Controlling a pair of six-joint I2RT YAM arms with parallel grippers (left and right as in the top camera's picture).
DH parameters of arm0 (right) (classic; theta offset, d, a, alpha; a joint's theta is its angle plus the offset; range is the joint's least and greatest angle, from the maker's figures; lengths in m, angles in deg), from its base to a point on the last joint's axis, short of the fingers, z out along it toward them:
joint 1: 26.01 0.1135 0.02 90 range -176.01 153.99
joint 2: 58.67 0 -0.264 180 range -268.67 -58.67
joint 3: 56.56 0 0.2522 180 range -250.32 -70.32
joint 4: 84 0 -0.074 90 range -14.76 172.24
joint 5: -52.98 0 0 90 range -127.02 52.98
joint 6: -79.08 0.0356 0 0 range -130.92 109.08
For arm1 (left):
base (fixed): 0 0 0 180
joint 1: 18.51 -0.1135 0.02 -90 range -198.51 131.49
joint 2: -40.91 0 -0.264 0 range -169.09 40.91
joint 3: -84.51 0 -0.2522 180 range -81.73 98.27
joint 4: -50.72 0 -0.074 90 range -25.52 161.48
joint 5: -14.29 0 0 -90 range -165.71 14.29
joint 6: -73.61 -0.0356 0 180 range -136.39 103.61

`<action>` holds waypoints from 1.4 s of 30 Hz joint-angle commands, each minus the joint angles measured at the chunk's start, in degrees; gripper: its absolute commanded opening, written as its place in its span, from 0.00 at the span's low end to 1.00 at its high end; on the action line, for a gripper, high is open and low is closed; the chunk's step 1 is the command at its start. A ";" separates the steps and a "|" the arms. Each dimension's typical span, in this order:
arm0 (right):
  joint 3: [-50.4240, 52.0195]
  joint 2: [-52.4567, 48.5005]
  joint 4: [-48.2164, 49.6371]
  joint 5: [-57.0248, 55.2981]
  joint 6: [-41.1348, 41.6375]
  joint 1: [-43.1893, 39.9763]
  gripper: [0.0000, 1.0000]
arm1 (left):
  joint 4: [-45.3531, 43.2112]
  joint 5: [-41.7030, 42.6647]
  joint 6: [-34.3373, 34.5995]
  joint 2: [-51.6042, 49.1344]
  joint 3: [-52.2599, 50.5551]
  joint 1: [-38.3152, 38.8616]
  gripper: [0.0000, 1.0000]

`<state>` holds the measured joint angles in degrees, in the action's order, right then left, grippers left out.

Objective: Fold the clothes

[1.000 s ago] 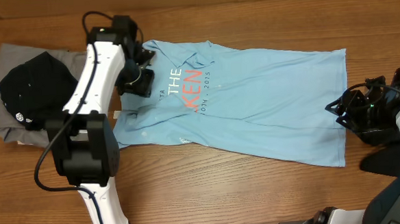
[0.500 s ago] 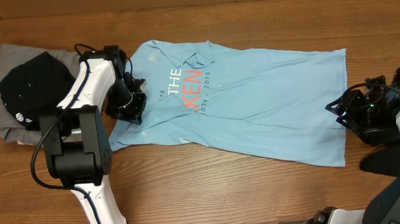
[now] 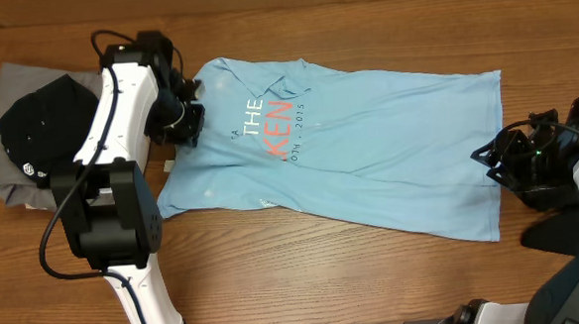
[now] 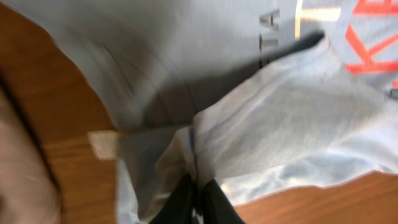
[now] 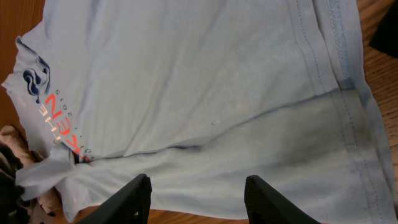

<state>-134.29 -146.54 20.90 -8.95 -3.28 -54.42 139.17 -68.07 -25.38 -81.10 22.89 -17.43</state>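
Soft, creased light blue T-shirt [image 3: 388,147] lying spread across the wood-grain worktop [image 3: 326,289], centre frame. At its left edge the left pincer [image 4: 196,198] pinches a bunched fold. The right pincer [image 5: 198,190] hangs spread and empty beside the right hem.

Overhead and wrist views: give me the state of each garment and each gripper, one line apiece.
light blue T-shirt: spread on the table, lettering up, one edge pinched and raised.
left gripper: shut on the T-shirt's edge.
right gripper: open, holding nothing.
black garment: bunched, lying on the grey garment.
grey garment: lying flat under the black one.
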 commanded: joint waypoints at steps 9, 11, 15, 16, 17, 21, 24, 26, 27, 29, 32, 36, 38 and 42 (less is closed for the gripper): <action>-0.92 0.87 -0.39 0.02 -0.39 0.28 0.52 | -8.17 -6.69 4.83 -0.15 -3.28 0.00 0.50; -0.92 0.87 -0.52 0.02 -0.39 0.28 0.52 | -8.31 -6.88 4.74 -0.15 -3.28 0.00 0.58; -0.92 0.87 -0.52 0.02 -0.39 0.28 0.52 | -9.25 -6.86 4.72 -0.24 -4.46 0.00 0.64; -0.92 0.87 -0.52 0.02 -0.39 0.28 0.52 | -9.75 -6.49 4.74 -0.24 -5.33 0.00 0.64; -0.92 0.87 -0.50 0.02 -0.39 0.28 0.52 | -10.56 -6.05 4.72 -0.26 -6.69 0.00 0.63; -0.92 0.87 -0.52 0.04 -0.37 0.28 0.52 | -14.58 -2.91 4.70 -0.26 -12.24 0.00 0.57; -0.92 0.87 -0.52 0.04 -0.35 0.28 0.52 | -16.09 3.91 3.76 -0.26 -13.57 0.00 0.36; -0.92 0.87 -0.52 0.04 -0.20 0.28 0.52 | -16.26 9.05 1.49 -0.24 -13.38 0.00 0.16; -0.92 0.87 -0.55 0.04 -0.20 0.28 0.52 | -15.78 10.05 1.25 -0.22 -12.98 0.00 0.04; -0.92 0.87 -0.74 0.04 -0.22 0.28 0.52 | -14.67 10.40 1.25 -0.22 -11.96 0.00 0.04; -0.92 0.87 -0.72 0.04 -0.20 0.28 0.52 | -12.59 10.19 -0.24 -0.22 -8.68 0.00 0.04; -0.92 0.87 -0.70 0.04 -0.20 0.28 0.52 | -11.78 6.32 -0.20 -0.22 -3.34 -0.04 0.04; -0.92 0.87 -0.70 0.02 -0.22 0.28 0.52 | -12.31 3.87 -0.20 -0.22 -2.54 -0.04 0.04; -0.92 0.87 -0.66 0.00 -0.22 0.28 0.52 | -12.85 -1.31 -0.22 -0.57 -2.99 -0.04 0.10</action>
<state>-134.29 -146.54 20.07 -8.95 -3.26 -54.40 126.39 -64.77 -24.42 -81.25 19.37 -17.43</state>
